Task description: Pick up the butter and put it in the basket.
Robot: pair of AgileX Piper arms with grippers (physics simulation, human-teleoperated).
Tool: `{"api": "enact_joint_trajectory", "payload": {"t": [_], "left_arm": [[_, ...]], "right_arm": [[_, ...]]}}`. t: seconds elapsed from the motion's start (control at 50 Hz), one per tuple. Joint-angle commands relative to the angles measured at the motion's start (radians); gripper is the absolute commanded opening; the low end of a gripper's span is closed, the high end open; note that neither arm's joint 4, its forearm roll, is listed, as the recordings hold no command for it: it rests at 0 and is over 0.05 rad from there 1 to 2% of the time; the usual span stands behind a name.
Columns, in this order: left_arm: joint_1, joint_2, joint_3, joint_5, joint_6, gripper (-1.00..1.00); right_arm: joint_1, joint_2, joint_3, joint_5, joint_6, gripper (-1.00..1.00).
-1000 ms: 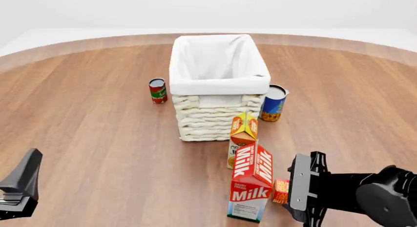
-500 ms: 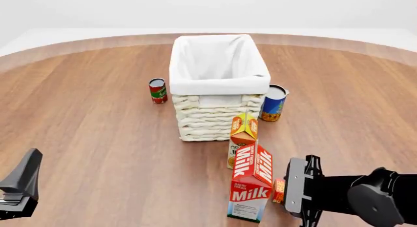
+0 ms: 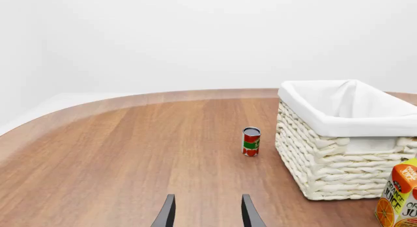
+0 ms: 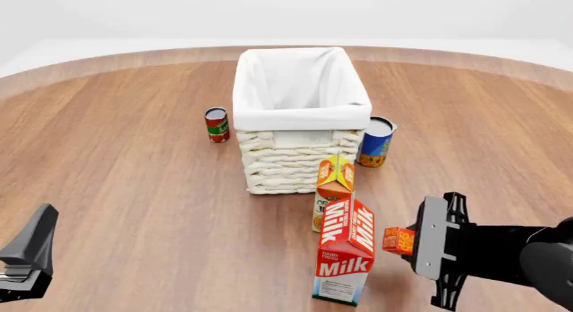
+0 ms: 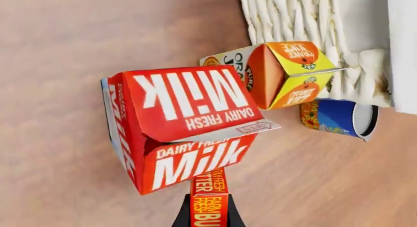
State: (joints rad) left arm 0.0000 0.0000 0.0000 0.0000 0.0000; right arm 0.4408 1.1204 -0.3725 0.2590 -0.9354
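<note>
Butter (image 4: 398,240) was held in the right hand (image 4: 404,242), clear of the bench (image 4: 134,164) and just right of the milk carton (image 4: 345,250), at about the height of that carton's upper half. In the right wrist view the box (image 5: 208,202) was seen edge-on between the 2 dark fingers (image 5: 181,215), which were clamped on its broad faces near 1 end, so that most of its length stuck out ahead of the grip. How deep the fingers sat could not be told.

A small card box of this kind was judged light and fairly stiff, though its broad faces might dent under a hard squeeze and its printed skin was probably smooth. With the hold near an end, the box could pivot or slide between the pads if swung sharply; a hold nearer the middle would have been steadier, but a regrasp was not judged necessary for so light a thing.

The basket (image 4: 302,117) stood farther off and a little to the left, beyond the juice carton (image 4: 333,189), with a blue can (image 4: 376,142) at its right side and a red can (image 4: 216,124) at its left. The milk carton's peak was close beside the box and could be clipped.

The left hand (image 3: 207,215) was held open and empty, low at the near left.
</note>
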Motion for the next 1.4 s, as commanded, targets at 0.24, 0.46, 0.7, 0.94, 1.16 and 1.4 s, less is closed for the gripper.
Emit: {"api": "enact_joint_trajectory", "payload": {"t": [0.24, 0.46, 0.7, 0.94, 1.16, 1.4], "left_arm": [[0.000, 0.000, 0.000, 0.000, 0.000, 1.00], [0.000, 0.000, 0.000, 0.000, 0.000, 1.00], [0.000, 0.000, 0.000, 0.000, 0.000, 1.00], [0.000, 0.000, 0.000, 0.000, 0.000, 1.00], [0.000, 0.000, 0.000, 0.000, 0.000, 1.00], [0.000, 0.000, 0.000, 0.000, 0.000, 1.00]], "right_arm": [[0.049, -0.303, -0.221, 0.269, 0.173, -1.00], [0.183, -0.540, -0.331, 0.125, 0.542, -1.00], [0.193, -0.570, -0.359, 0.079, 0.614, -1.00], [0.206, -0.528, -0.326, -0.085, 0.671, -1.00], [0.107, -0.380, -0.270, -0.376, 0.768, -1.00], [0.156, -0.306, -0.269, -0.514, 0.871, -1.00]]}}
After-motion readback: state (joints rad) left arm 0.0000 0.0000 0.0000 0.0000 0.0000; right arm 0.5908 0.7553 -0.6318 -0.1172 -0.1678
